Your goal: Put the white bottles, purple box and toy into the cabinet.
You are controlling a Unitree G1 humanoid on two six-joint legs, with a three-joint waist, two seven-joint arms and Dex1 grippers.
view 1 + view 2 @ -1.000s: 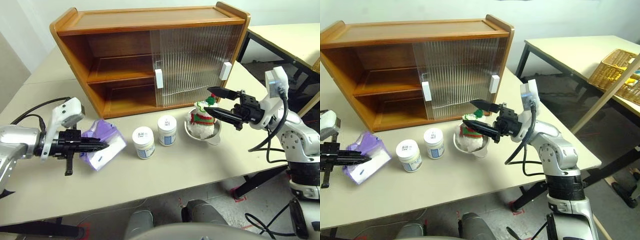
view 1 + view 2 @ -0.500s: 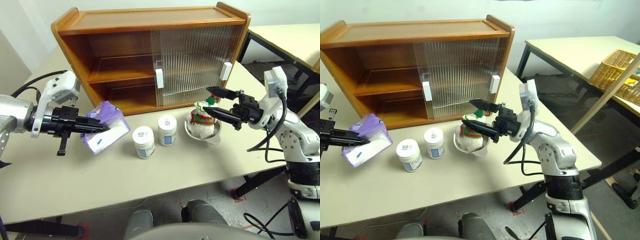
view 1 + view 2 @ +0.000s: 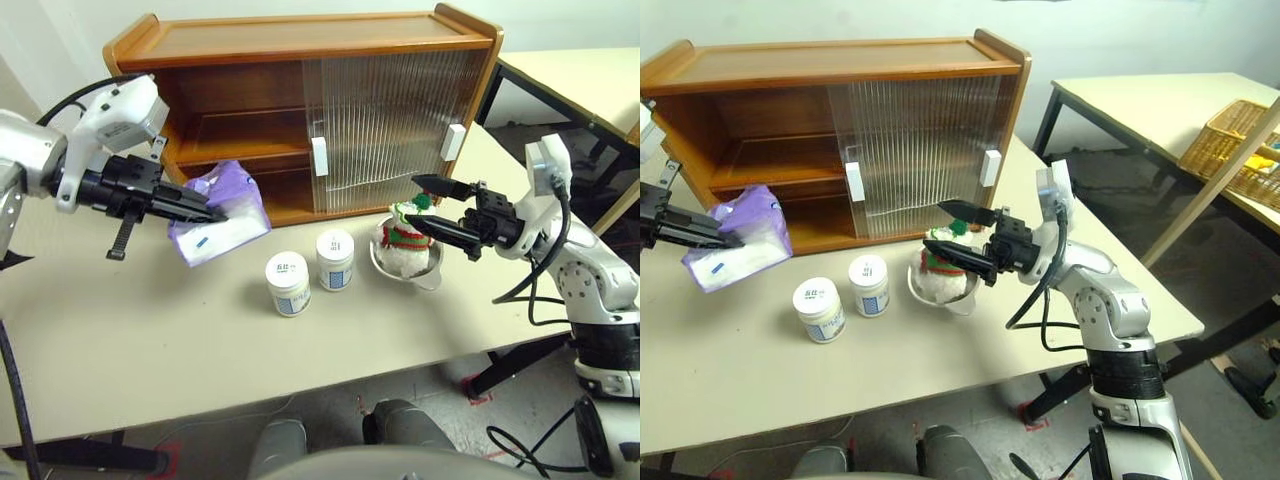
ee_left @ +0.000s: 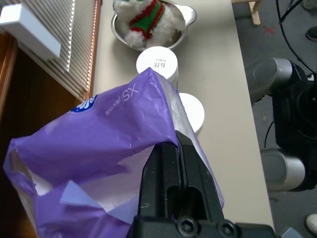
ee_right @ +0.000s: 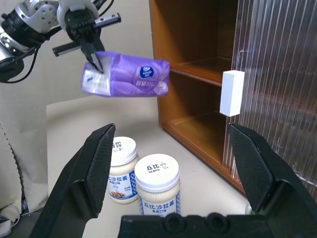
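Note:
My left gripper is shut on one corner of the purple box and holds it in the air in front of the cabinet's open left half, about level with the lower shelf. Two white bottles stand side by side on the table in front of the cabinet. The toy sits in a steel bowl to their right. My right gripper hovers just above the toy, open, with nothing between its fingers.
Ribbed sliding doors with white handles cover the cabinet's right half; the left half shows both shelves bare. A second table and a wicker basket stand off to the right. The table's front edge runs well in front of the bottles.
My left gripper has lifted the purple box off the table, carrying it up toward the cabinet's open side while rolling. The right gripper, bottles and toy have not moved.

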